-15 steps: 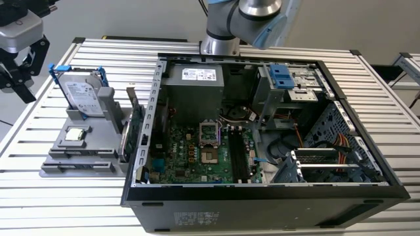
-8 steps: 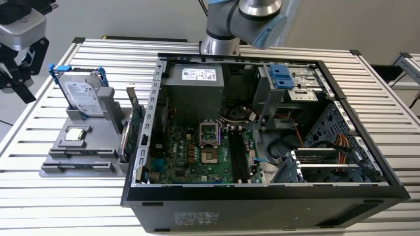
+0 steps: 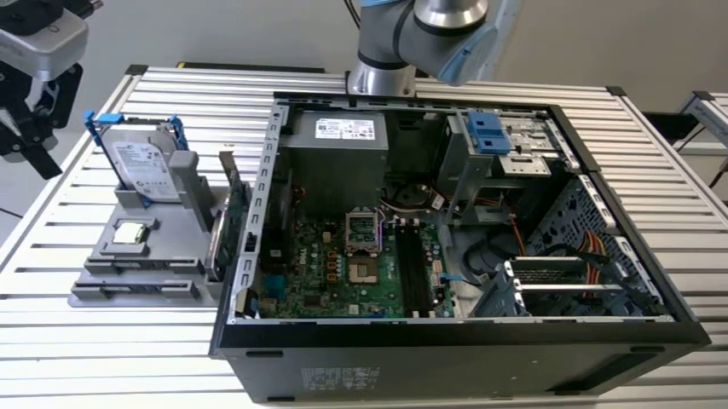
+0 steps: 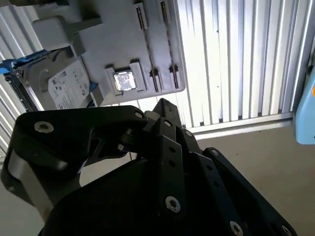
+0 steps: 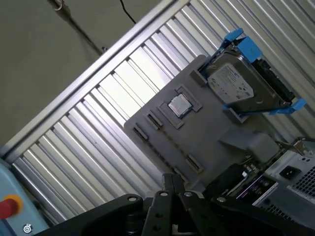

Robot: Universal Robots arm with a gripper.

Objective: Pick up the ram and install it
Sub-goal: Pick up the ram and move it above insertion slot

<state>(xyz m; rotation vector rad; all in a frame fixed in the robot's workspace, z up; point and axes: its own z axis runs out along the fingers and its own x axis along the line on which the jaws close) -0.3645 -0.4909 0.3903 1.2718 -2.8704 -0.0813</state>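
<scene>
My gripper (image 3: 31,128) hangs at the exterior view's far left, above and left of the grey parts holder (image 3: 108,292) and well away from the open computer case (image 3: 455,341). Its black linkage (image 4: 162,162) shows in both wrist views, with the holder (image 5: 206,137) below it. The holder's narrow slots (image 5: 147,122) hold the ram sticks. The ram is in view. Inside the case, the motherboard's long black slots (image 3: 407,274) lie right of the processor socket (image 3: 361,230).
On the holder stand a silver hard drive (image 3: 142,166) in a blue-tabbed frame, a small square chip (image 3: 133,230) and a large green card (image 3: 234,223) against the case wall. The slatted table (image 3: 91,358) ends close to my gripper; floor lies beyond.
</scene>
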